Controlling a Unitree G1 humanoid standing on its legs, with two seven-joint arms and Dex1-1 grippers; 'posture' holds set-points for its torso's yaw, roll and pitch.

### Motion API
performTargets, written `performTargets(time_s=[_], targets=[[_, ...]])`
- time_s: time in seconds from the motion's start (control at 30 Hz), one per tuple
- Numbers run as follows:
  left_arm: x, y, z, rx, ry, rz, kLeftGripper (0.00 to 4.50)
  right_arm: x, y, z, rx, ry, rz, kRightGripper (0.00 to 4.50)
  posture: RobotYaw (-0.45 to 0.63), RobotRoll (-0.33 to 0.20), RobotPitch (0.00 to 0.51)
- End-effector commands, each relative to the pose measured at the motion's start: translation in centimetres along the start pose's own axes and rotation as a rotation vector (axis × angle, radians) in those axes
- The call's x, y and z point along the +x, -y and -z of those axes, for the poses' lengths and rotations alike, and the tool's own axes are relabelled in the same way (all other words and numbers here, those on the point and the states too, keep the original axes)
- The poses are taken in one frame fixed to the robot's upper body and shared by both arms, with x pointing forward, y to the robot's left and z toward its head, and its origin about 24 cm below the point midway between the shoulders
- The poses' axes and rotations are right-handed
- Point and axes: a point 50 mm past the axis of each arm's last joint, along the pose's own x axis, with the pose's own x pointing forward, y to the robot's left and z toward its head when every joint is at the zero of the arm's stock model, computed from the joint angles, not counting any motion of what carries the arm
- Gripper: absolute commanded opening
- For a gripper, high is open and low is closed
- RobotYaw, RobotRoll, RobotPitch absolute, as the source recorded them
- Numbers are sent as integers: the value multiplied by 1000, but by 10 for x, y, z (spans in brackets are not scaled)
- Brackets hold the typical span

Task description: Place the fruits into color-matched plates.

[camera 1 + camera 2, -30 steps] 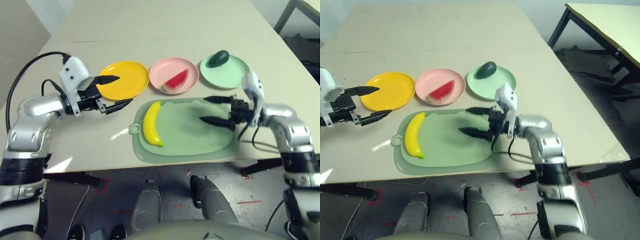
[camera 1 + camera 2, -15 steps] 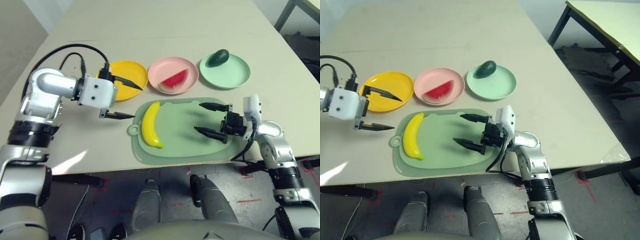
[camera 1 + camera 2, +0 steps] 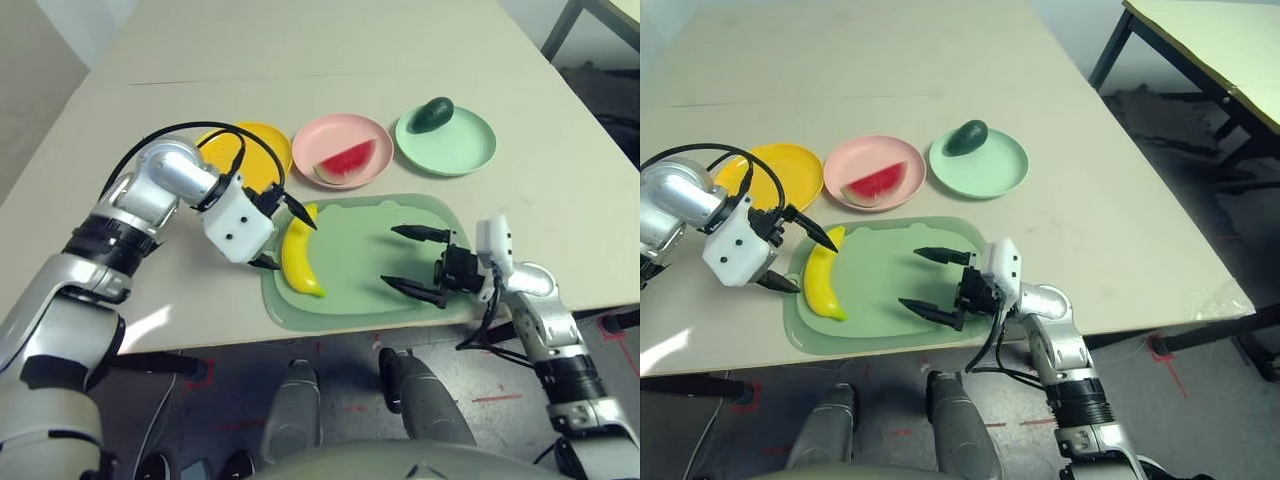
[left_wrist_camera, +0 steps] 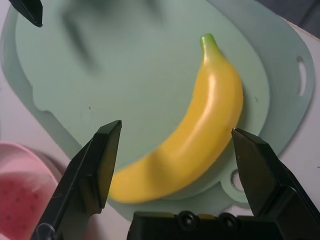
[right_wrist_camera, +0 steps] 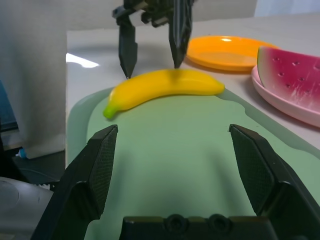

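We're starting at the near edge of the table (image 3: pixel 240 95), where the pale green cutting mat (image 3: pixel 360 250) is lying just inside the rim. Over the mat's right half we're seeing the right gripper (image 3: pixel 387 254), its two fingers standing wide apart and holding nothing. Across at the mat's left edge, here we're watching the left gripper (image 3: pixel 296 247), also spread wide and empty, reaching in at the banana (image 3: pixel 303 270). We're seeing the fruit lying in the span between those fingers, ungripped; whether a fingertip is touching it, we're not managing to tell. The banana is resting on the mat along its left edge, curving from the near side towards the far left corner.

Beyond the mat's far edge, we're looking at three plates in a row. On the left the yellow plate (image 3: pixel 262 155) is sitting empty, partly behind the left arm. In the middle the pink plate (image 3: pixel 335 128) is carrying the watermelon wedge (image 3: pixel 346 162). On the right the mint green plate (image 3: pixel 465 145) is bearing the dark avocado (image 3: pixel 432 115), which is lying towards its far left rim.
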Motion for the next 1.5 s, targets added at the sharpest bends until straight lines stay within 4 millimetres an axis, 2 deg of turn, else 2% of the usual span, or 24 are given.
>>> performTargets(time_s=[0.03,0.17,0.27,0.5,0.53,0.67,0.73,0.83,1.0,1.17,1.23,1.4,1.5], targets=[[5,2,4,25,-8,68,4500,3,-3,-3,-17,0,7,4471,-159,0,185],[7,-1,7,66,-32,124,4500,4,-3,-5,-16,10,12,4471,-160,0,181],[10,-3,11,105,-51,166,3886,4,-1,-7,-17,16,17,4500,-166,0,181],[14,-4,13,108,-35,178,1742,4,0,-8,-16,22,25,4500,-173,0,184],[12,-3,12,106,-33,175,1656,5,-1,-7,-13,22,24,4500,-172,0,186],[2,-5,10,84,-35,142,1656,5,-4,-6,-4,24,18,4500,-171,0,188],[-8,-14,-1,34,30,38,1656,5,-5,-6,-4,29,18,4500,-161,0,190],[-35,-22,-17,-61,89,-87,1656,7,-3,-9,2,58,41,4500,-139,0,196],[-70,-6,-19,-218,-18,-159,1656,17,-2,-10,21,99,68,4500,-87,0,204],[-100,24,1,-390,-213,-249,1656,33,-1,-18,-54,153,112,4500,-36,0,210],[-107,34,13,-426,-318,-274,1656,37,-5,-18,-126,134,65,4500,-32,0,212],[-112,44,40,-491,-479,-368,1656,38,-7,-12,-213,85,0,4500,-37,0,215],[-110,43,54,-513,-544,-426,1656,36,-4,-11,-230,67,43,4500,-52,0,218]])
